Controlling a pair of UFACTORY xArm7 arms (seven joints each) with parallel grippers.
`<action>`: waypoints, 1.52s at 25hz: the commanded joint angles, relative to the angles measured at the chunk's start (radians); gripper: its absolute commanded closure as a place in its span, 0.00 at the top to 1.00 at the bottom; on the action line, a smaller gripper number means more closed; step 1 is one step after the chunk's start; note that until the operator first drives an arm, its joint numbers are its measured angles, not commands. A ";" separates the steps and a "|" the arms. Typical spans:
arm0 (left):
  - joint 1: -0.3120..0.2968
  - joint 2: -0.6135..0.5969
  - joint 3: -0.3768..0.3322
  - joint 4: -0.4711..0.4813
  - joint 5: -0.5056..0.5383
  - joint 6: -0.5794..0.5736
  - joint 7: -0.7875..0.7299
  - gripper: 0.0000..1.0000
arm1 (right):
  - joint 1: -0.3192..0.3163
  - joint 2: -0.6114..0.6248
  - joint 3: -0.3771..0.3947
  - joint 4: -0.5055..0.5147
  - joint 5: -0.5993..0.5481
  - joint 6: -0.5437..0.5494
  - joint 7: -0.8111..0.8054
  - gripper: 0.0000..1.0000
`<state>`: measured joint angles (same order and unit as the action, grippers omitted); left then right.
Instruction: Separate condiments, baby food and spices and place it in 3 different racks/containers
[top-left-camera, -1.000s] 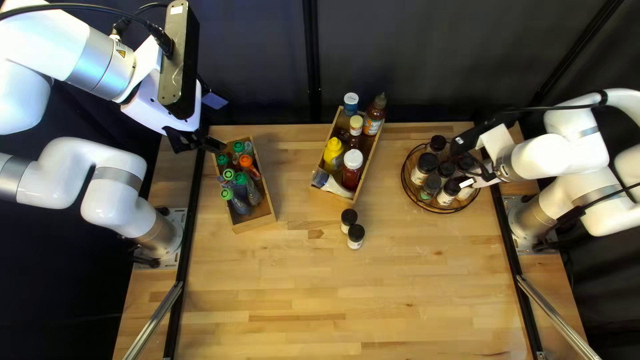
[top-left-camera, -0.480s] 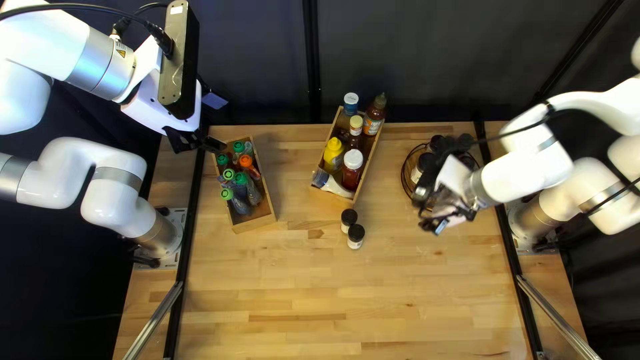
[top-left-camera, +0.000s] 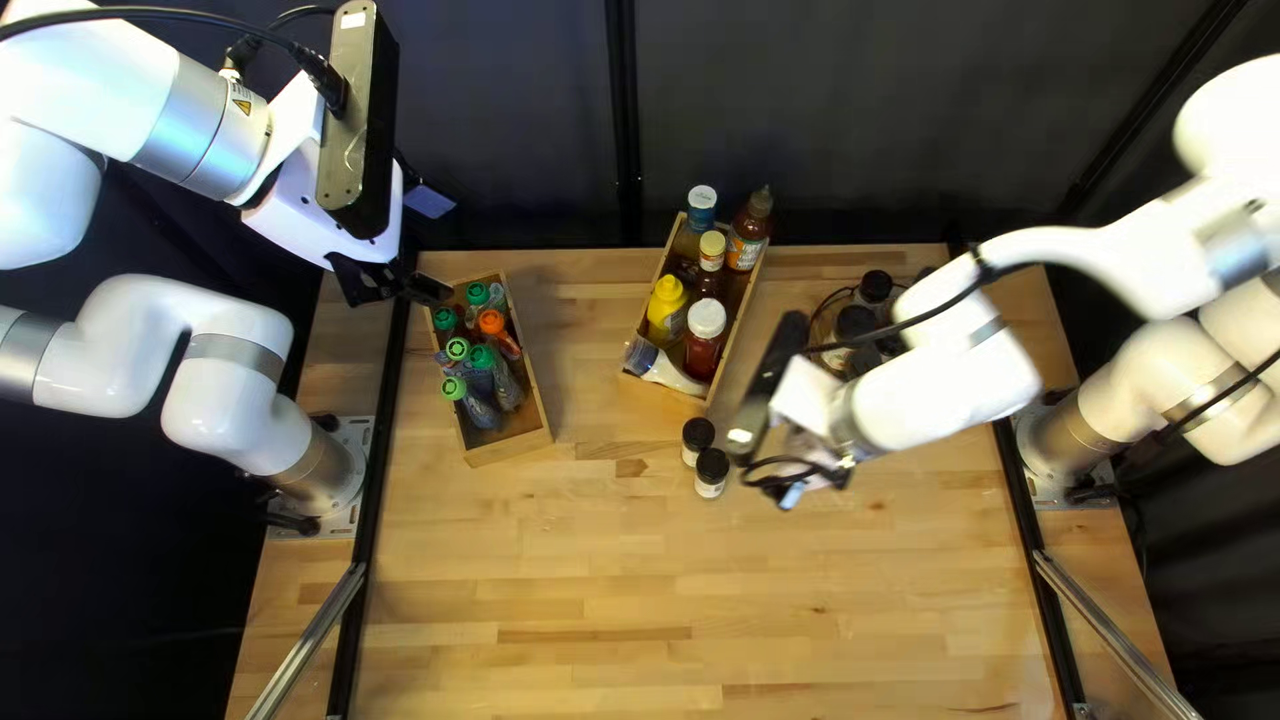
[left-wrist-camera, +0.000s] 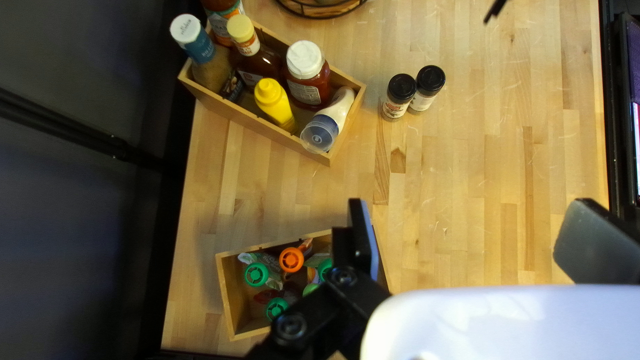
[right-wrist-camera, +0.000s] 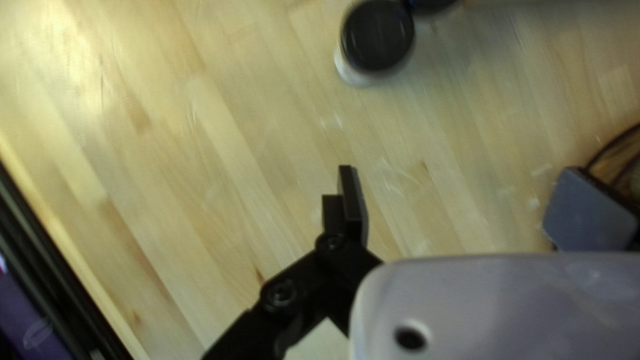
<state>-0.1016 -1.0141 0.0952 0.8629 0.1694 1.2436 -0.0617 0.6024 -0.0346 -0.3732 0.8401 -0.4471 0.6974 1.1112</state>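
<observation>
My left gripper [top-left-camera: 424,286] hangs by the left wooden box [top-left-camera: 514,444], which holds several green-capped bottles and an orange-capped one [top-left-camera: 492,323]. The left wrist view shows this gripper [left-wrist-camera: 477,230] open and empty. A middle box [left-wrist-camera: 253,125] holds a yellow bottle [left-wrist-camera: 273,101], a white-capped red jar [left-wrist-camera: 308,83] and other condiments. Two black-capped spice jars [top-left-camera: 711,474] [top-left-camera: 696,438] stand upright in front of it. Right of them my right gripper [top-left-camera: 796,483] hovers; in the right wrist view this gripper [right-wrist-camera: 467,203] is open and empty, one spice jar [right-wrist-camera: 377,40] ahead.
A round wire rack [top-left-camera: 816,376] with several dark-capped jars stands at the right of the top left view, partly covered by my right arm. Black rails run along the table's left and right edges.
My right arm has swung from over the round rack toward the two loose spice jars, moving left and toward the near edge. The left arm and the containers are unmoved.
</observation>
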 commanded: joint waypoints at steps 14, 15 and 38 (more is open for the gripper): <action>0.000 0.000 0.000 0.000 0.000 0.000 0.000 1.00 | -0.070 0.278 -0.014 0.172 0.156 -0.032 0.005 1.00; 0.000 0.000 0.000 0.000 0.000 0.000 0.000 1.00 | -0.072 0.281 -0.014 0.172 0.158 -0.032 0.005 1.00; 0.000 0.000 0.000 0.000 0.000 0.000 0.000 1.00 | -0.098 -0.204 0.006 -0.036 0.055 0.244 0.001 0.00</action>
<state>-0.1016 -1.0141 0.0951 0.8629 0.1694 1.2436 -0.0617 0.5346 -0.1031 -0.3643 0.8793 -0.3297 0.8621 1.1101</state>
